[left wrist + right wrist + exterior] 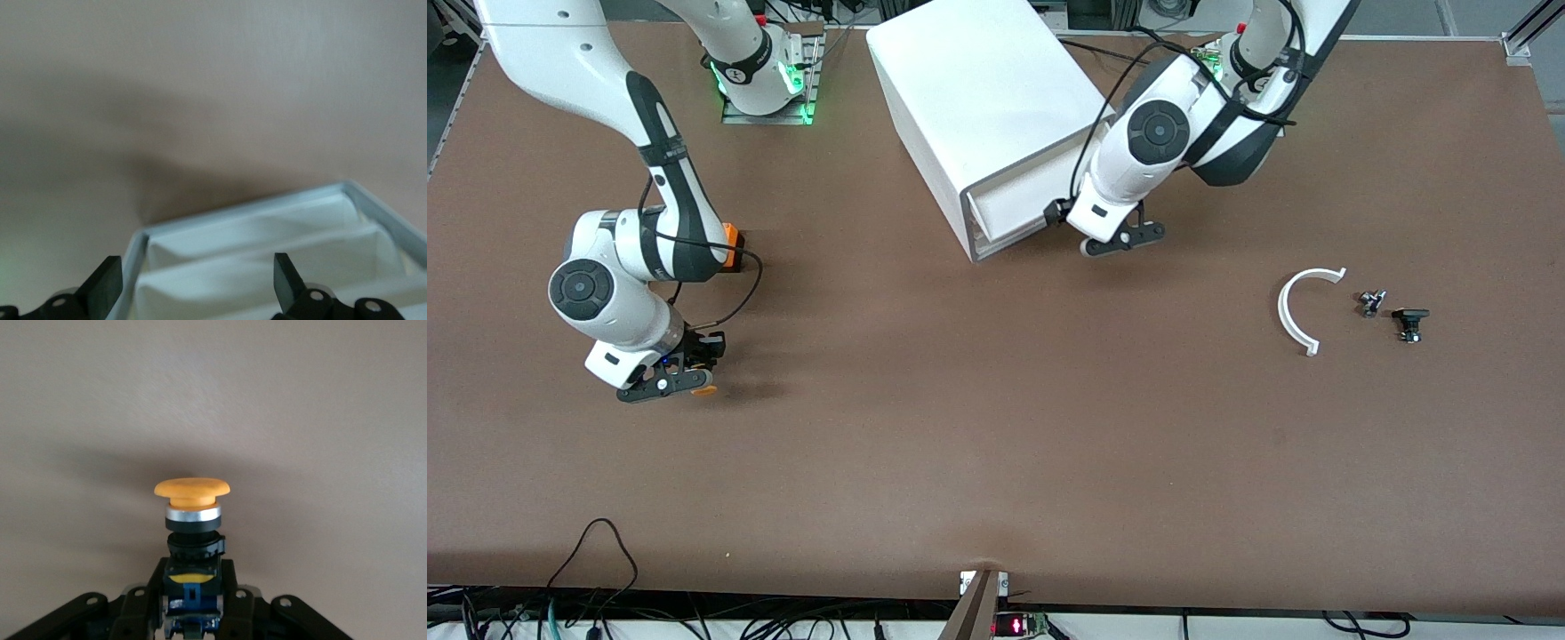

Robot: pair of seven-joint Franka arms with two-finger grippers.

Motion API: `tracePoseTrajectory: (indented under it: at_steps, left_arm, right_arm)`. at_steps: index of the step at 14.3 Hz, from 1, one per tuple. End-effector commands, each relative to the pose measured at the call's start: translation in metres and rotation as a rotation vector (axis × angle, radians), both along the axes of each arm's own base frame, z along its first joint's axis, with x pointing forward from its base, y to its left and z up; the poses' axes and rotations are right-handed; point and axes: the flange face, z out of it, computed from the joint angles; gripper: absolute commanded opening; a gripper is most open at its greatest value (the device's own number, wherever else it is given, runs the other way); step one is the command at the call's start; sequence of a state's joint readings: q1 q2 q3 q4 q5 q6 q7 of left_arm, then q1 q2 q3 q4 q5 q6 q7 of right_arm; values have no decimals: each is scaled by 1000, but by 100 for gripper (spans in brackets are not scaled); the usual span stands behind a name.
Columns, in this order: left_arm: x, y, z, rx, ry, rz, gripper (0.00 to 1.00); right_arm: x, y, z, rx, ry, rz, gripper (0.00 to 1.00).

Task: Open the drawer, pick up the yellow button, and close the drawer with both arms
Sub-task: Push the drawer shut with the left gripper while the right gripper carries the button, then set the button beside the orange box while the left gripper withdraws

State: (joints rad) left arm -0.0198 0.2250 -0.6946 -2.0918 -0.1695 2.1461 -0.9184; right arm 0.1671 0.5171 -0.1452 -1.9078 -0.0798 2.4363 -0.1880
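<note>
My right gripper (671, 380) is shut on the button (703, 389) and holds it low over the table at the right arm's end. In the right wrist view the fingers (148, 587) clamp the button's black-and-blue body, and its orange cap (192, 488) sticks out past them. The white cabinet (978, 98) stands near the arms' bases, its drawer fronts (1009, 206) facing the front camera. My left gripper (1125, 238) is open and empty at the front of the cabinet. In the left wrist view (197, 283) its fingers straddle the white drawer edges (267, 233).
An orange cube (734, 238) lies partly hidden by the right arm. A white curved piece (1294, 311) and two small black parts (1371, 302) (1410, 322) lie toward the left arm's end of the table.
</note>
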Motion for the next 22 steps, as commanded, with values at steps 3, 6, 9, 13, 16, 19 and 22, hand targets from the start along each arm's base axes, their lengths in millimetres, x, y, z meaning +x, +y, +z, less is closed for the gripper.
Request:
tracePoseTrajectory:
  at_steps: [3, 6, 9, 13, 16, 19, 22]
  left_arm:
    - [-28, -10, 15, 2, 11, -21, 100]
    - [-34, -16, 17, -4, 17, -26, 100]
    - [-52, -31, 22, -16, 33, -53, 100]
    - [32, 43, 36, -46, -34, 58, 100]
    - [102, 142, 65, -77, -132, 69, 100]
    - [129, 196, 130, 10, -161, 62, 100]
    - [128, 234, 187, 172, -264, -145, 100]
  right_arm:
    - [-15, -30, -24, 20, -16, 41, 19]
    - [-10, -16, -15, 48, -31, 3, 100]
    - [1, 2, 29, 115, 22, -118, 100]
    - [21, 8, 94, 128, 69, -136, 100]
    - [29, 11, 136, 130, 86, -136, 100]
    - [36, 16, 186, 129, 96, -217, 100]
    - [36, 45, 240, 138, 77, -320, 100]
